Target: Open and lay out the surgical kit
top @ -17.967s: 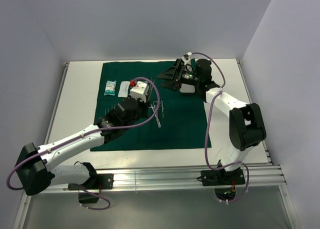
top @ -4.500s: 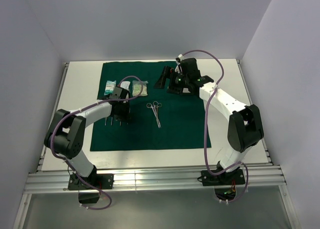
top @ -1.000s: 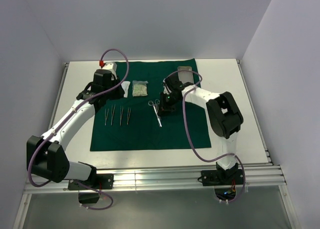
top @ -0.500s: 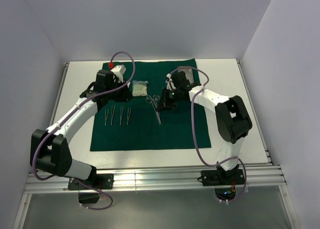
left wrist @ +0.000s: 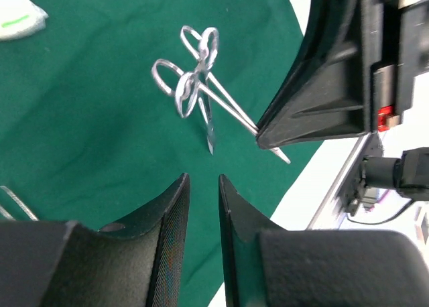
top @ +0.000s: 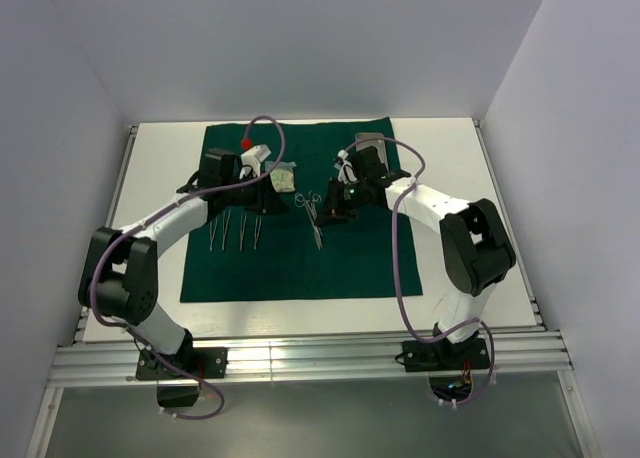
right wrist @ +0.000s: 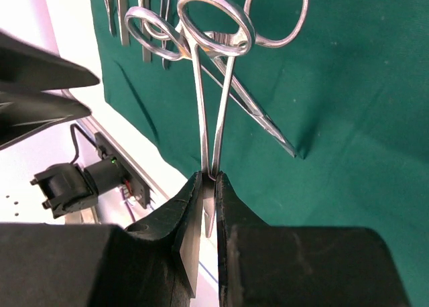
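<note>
While the right claw (right wrist: 208, 186) is pinching one steel clamp (right wrist: 200, 106) by its tips, a second clamp (right wrist: 258, 111) is lying on the green cloth (top: 300, 268) just beside it, near frame centre. The left claw (left wrist: 203, 190) is hovering with its fingers a narrow gap apart, gripping nothing. Tweezers (top: 242, 228) are lying left of centre, and the tray (top: 372, 141) is sitting at the cloth's upper right on the counter (top: 160, 178).

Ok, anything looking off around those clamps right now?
Yes: the right tool pinches one clamp by its tips, and its ring handles cross over the second clamp lying on the green cloth. The two overlap instead of lying apart; whether they're snagged I can't tell.
</note>
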